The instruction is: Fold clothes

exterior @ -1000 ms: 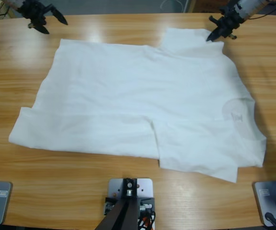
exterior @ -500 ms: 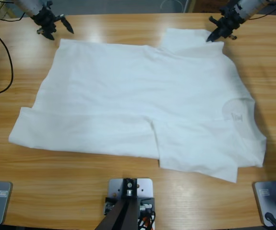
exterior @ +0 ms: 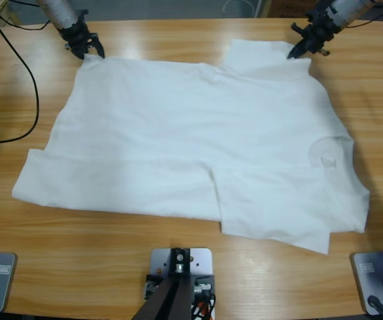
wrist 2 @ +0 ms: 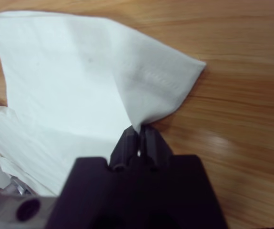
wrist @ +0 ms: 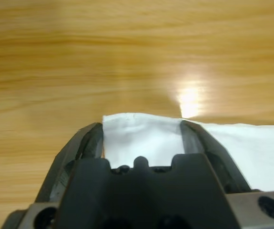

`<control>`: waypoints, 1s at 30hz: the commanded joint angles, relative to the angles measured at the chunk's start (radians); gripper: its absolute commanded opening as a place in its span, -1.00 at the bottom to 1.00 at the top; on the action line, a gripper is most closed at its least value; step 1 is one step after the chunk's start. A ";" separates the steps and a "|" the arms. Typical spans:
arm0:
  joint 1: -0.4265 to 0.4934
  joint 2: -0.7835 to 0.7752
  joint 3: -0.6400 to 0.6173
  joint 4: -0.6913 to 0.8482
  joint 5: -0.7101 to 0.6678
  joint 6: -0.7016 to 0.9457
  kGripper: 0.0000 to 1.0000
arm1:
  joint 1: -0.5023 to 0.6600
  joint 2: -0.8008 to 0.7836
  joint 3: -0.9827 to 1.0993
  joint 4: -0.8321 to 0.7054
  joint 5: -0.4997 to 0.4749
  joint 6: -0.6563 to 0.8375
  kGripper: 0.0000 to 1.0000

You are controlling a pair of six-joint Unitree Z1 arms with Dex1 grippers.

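— Where is the T-shirt (exterior: 198, 160)?

— It lies spread out flat on the wooden table (exterior: 178, 273). It is white and much bigger than either pincer. One sleeve sticks up near the far edge, and a faint printed mark (exterior: 328, 162) shows on the cloth, well away from both pincers.

— What is the left gripper (exterior: 91, 51) doing?

— It sits right at one far corner of the T-shirt. In the left wrist view the left gripper (wrist: 142, 131) has its two black jaws spread apart, one on each side of that white corner. The corner of the T-shirt (wrist: 144, 138) lies between the jaws, and more cloth runs off to one side past the jaw. Bare table is just ahead of the tips. The jaws are not pressed together.

— Do the jaws touch the cloth?

— They sit at its two edges, but the pictures do not show if they press on it.

— And the right gripper (exterior: 299, 50)?

— It is at the other far end, at the edge of the sleeve. In the right wrist view the right gripper (wrist 2: 137, 135) has its jaws squeezed tight together, and a bit of the T-shirt (wrist 2: 79, 81) is pinched at the tips. From the tips the cloth rises and fans out ahead and to one side, with a stitched hem (wrist 2: 158, 81) just past the tips. Bare wood lies on the other side of the jaws.

— Are the two pincers close together?

— No, they are well apart, with the far edge of the T-shirt running between them.
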 commanded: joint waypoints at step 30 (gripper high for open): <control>0.034 0.092 -0.267 0.147 -0.108 0.075 -1.00 | -0.041 0.053 -0.180 0.034 0.072 -0.027 -1.00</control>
